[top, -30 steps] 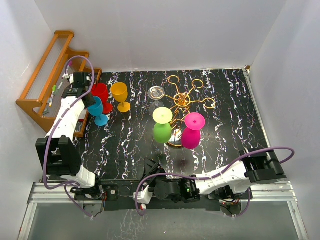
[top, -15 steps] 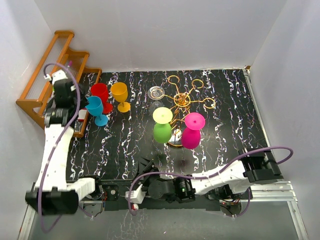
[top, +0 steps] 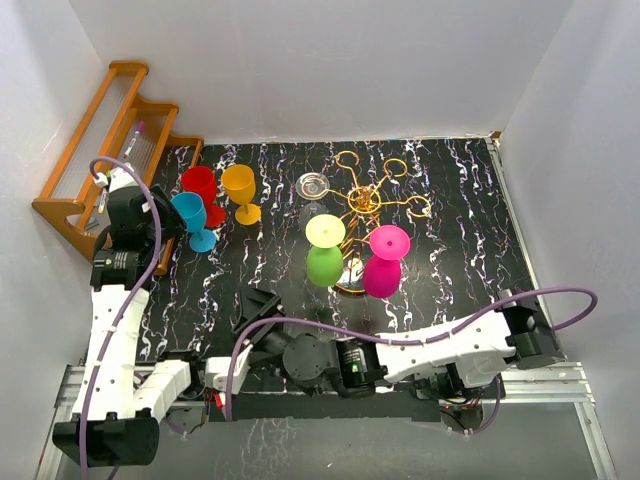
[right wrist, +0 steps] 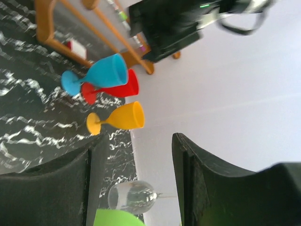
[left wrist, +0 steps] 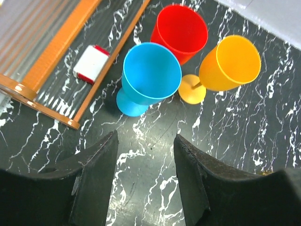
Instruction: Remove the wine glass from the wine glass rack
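Observation:
The gold wine glass rack [top: 366,200] stands at the table's middle right. A green wine glass [top: 323,262], a magenta one [top: 381,276] and a clear one [top: 312,186] hang from it upside down. A blue glass [left wrist: 150,75], a red one [left wrist: 181,30] and an orange one [left wrist: 230,63] stand upright on the table at the left. My left gripper [left wrist: 146,141] hovers open and empty just to the left of the blue glass. My right gripper [right wrist: 138,141] is open and empty, high by the table's near edge. The clear glass [right wrist: 134,197] shows beyond its fingers.
An orange wooden slatted shelf [top: 95,160] lies along the left wall, with a small white and red item [left wrist: 91,63] under it. The right arm [top: 440,345] stretches leftward along the near edge. White walls enclose the table on three sides.
My left gripper has opened further and risen. The right arm has swung further left along the near edge.

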`<control>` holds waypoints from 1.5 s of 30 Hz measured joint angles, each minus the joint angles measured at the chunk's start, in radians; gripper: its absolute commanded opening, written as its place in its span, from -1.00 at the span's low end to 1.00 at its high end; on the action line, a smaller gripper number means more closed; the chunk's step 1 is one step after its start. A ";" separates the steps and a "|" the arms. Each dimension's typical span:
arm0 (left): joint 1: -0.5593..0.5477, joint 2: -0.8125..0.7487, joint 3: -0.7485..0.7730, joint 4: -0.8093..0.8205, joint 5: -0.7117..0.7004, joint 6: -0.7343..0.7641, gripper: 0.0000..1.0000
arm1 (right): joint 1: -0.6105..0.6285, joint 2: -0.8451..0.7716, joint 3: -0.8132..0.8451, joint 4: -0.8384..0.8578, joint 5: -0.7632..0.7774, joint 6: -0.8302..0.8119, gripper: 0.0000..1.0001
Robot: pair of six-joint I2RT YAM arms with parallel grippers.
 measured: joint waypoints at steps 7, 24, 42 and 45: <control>0.000 0.027 -0.020 0.016 0.068 -0.019 0.00 | -0.124 -0.008 0.211 0.019 0.006 0.069 0.15; 0.000 0.034 -0.034 0.122 0.399 -0.102 0.02 | -1.084 -0.097 0.716 -0.784 -0.404 1.265 0.12; 0.000 0.051 -0.097 0.149 0.457 -0.083 0.03 | -1.384 -0.609 0.263 -1.032 -0.805 1.900 0.20; 0.000 0.051 -0.112 0.162 0.459 -0.079 0.03 | -1.384 -0.679 0.225 -1.072 -0.810 1.951 0.18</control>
